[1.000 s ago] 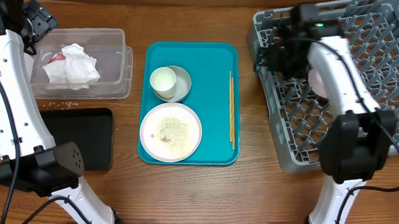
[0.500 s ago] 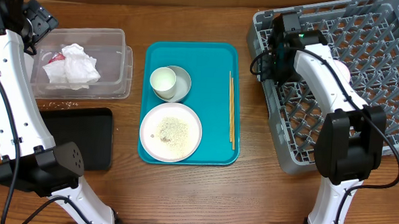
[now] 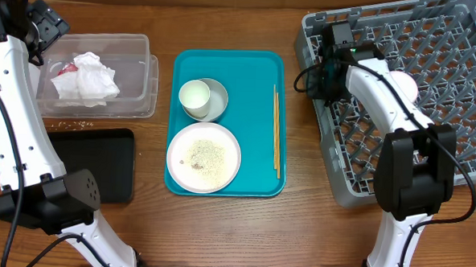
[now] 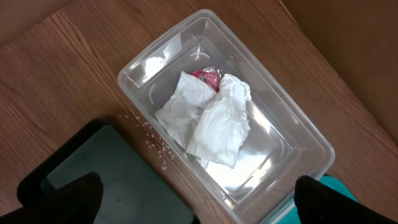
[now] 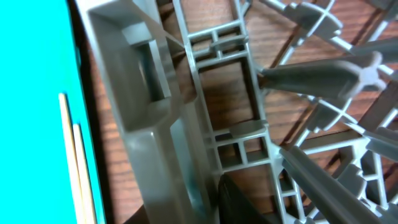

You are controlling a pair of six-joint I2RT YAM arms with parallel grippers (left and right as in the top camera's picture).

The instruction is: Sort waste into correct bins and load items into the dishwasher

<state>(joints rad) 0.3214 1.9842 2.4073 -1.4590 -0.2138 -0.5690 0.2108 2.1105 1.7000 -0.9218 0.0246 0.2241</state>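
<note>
Napkins (image 4: 208, 121) and red wrapper (image 4: 205, 76) are binned in the clear tub (image 4: 298, 134), far-left corner. The pink bowl (image 3: 407, 84) is racked in the dish rack (image 3: 459, 46). The plate (image 3: 177, 151) with rice (image 3: 205, 155), cup (image 3: 194, 96) and grey bowl (image 3: 217, 96) are left mid-tabletop. The left claw (image 4: 202, 200) is held released; the right claw (image 3: 323, 75), at the rack's left wall, cannot be judged.

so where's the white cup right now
In the overhead view the white cup rests in the grey bowl on the teal tray's left half, above the plate.
</note>
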